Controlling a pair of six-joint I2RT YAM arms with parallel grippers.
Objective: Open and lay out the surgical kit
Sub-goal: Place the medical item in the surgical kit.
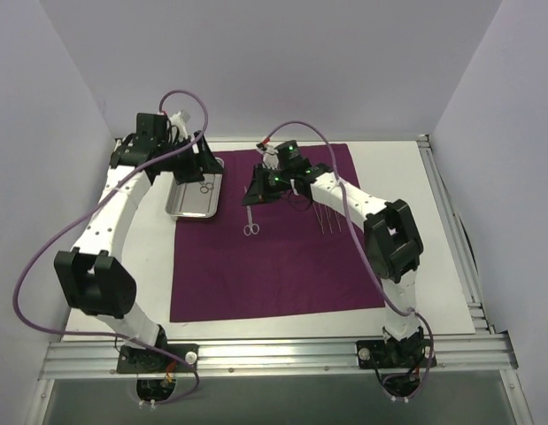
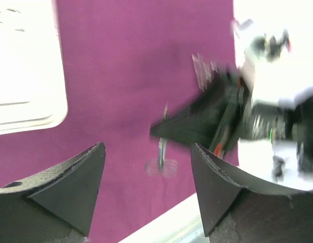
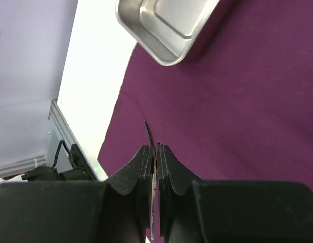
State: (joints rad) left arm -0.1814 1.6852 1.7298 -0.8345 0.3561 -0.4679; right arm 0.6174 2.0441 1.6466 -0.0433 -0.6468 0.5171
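1. Magenta-purple cloth wrap [image 1: 282, 274] is seen spread flat across the middle of the white table [image 1: 433, 230].
2. Toward the cloth's far middle, ring-handled scissors [image 1: 250, 223] are found, with the rings toward the arm bases and the blade tips pointing away.
3. The blade tips are pinched by the right gripper [image 1: 257, 197]. In the right wrist view its fingers [image 3: 141, 167] are pressed together on a thin dark sliver of blade. Whether the rings rest on the cloth or hang just above it cannot be told.
4. Several slim silver instruments [image 1: 329, 220] are laid side by side on the cloth, to the right of the scissors and apart from them. They are too thin to be named more exactly.
5. A small steel tray [image 1: 172, 209] is set over the cloth's left edge, toward the far end. Tiny ring shapes [image 1: 204, 188] are seen inside it.
6. The left gripper [image 1: 205, 165] is held above the tray's far right corner. In the left wrist view its jaws are spread wide, with nothing between them.
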